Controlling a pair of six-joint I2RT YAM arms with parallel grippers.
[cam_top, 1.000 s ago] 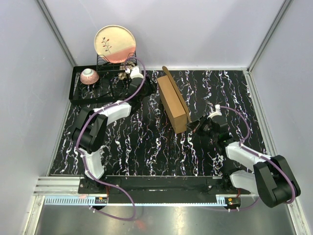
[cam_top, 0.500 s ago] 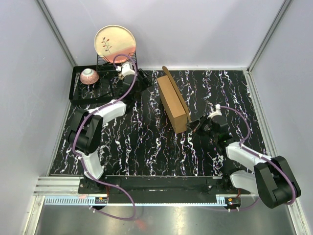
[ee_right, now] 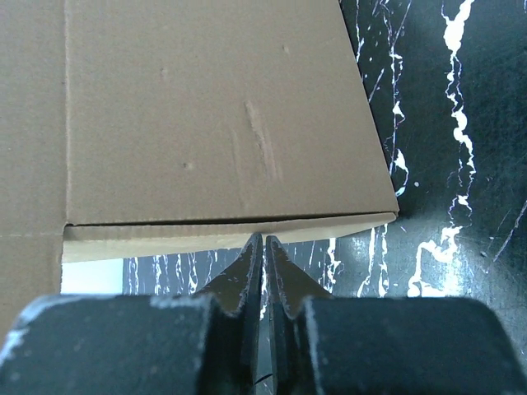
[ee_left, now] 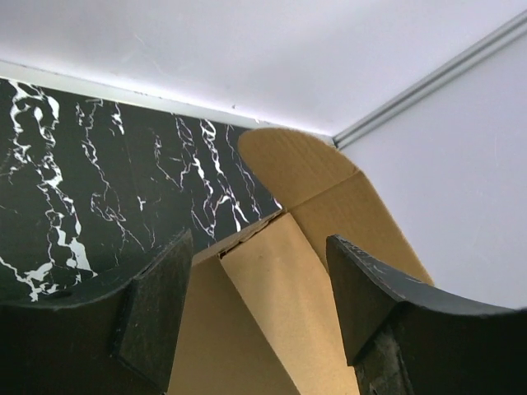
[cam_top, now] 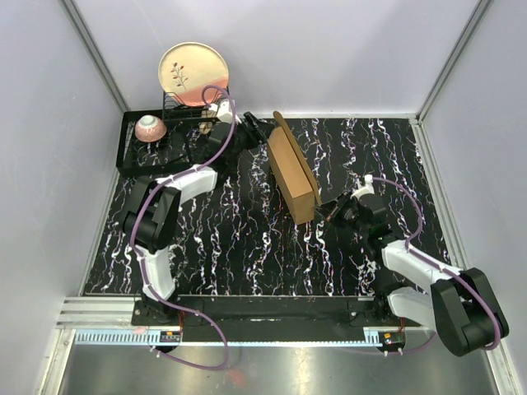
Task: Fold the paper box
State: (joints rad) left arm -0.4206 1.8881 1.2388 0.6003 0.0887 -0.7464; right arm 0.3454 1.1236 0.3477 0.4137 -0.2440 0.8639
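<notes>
Top external view: we see the paper box (cam_top: 292,177) standing near the middle of the black marbled table (cam_top: 230,239). Its long axis runs from far left to near right. A rounded flap (cam_top: 280,120) rises from its far end.

The left gripper (cam_top: 257,129) is stretched out to the far end of the box, just beside that flap. The right gripper (cam_top: 327,212) sits low at the near right corner of the box.

A black dish rack (cam_top: 132,152) occupies the far left corner of the table. It carries an upright plate (cam_top: 193,74) and a small bowl (cam_top: 151,127).

Left wrist view: the left gripper (ee_left: 259,243) has its jaws spread wide. The two dark fingers (ee_left: 156,313) stand well apart. The far end of the paper box (ee_left: 346,206) and its rounded flap (ee_left: 288,160) appear in the gap between them. We cannot tell whether either finger touches the cardboard.

Right wrist view: the right gripper (ee_right: 263,247) has its jaws pressed together, with nothing visible between them. The tips meet right at the lower edge of a flat cardboard panel of the paper box (ee_right: 214,115). We cannot tell whether the tips touch that edge. The table surface shows beneath and to the right of the panel.
</notes>
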